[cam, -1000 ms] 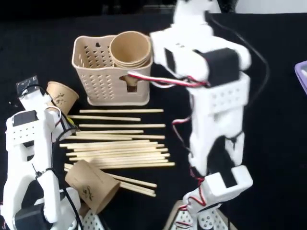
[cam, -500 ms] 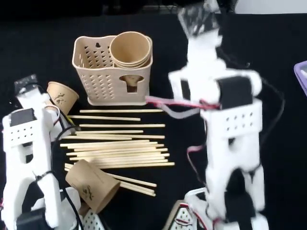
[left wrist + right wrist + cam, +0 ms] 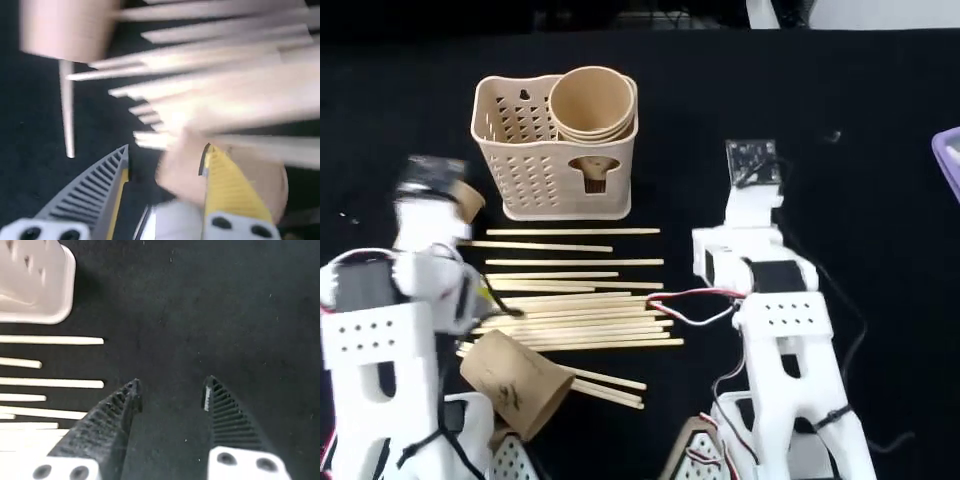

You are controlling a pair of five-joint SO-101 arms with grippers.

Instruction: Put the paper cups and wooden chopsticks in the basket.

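The beige basket stands at the back with stacked paper cups inside. Wooden chopsticks lie spread in front of it. One paper cup lies on its side near the front, and another cup peeks out behind the left arm. My left gripper is open low over the chopsticks; a blurred tan cup lies by its fingers and a further cup lies beyond. My right gripper is open and empty over bare black cloth, beside the chopstick ends and the basket corner.
The right arm stands right of the chopsticks. A purple object sits at the right edge. The table is covered in black cloth, with bare room at the right and back.
The right arm has drawn back from the basket and folded down to the right of the chopsticks. The left arm has risen and turned, over the small cup and chopstick ends.
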